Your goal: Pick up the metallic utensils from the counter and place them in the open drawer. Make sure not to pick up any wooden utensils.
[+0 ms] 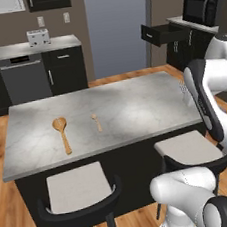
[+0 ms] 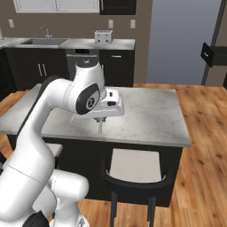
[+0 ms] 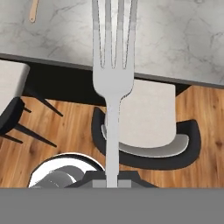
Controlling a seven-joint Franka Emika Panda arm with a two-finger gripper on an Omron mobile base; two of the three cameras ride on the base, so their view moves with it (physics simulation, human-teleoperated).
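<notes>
Your gripper (image 3: 112, 181) is clamped shut on the handle of a silver fork (image 3: 112, 65), and the fork runs straight out along the hand's line of sight, tines away from you. In the right base view the gripper (image 2: 100, 120) hangs above the near edge of the counter (image 2: 150, 116), with the fork (image 2: 100, 127) pointing down from it, clear of the marble. Below and beyond the tines in the hand view lie the counter edge and a stool (image 3: 144, 127) tucked under it. What the next move turns on, as I judge it, is where the drawer (image 2: 212, 54) lies: it stands pulled out on the far wall, well apart from the hand, off to its right and across the open floor, so you will need to carry the fork that way, probably with the base driving. Its black front and open box also show in the left base view (image 1: 162, 33). The two wooden spoons (image 1: 62, 132) stay on the counter, on its left part; leave them there. I cannot make out the knife on the counter.
</notes>
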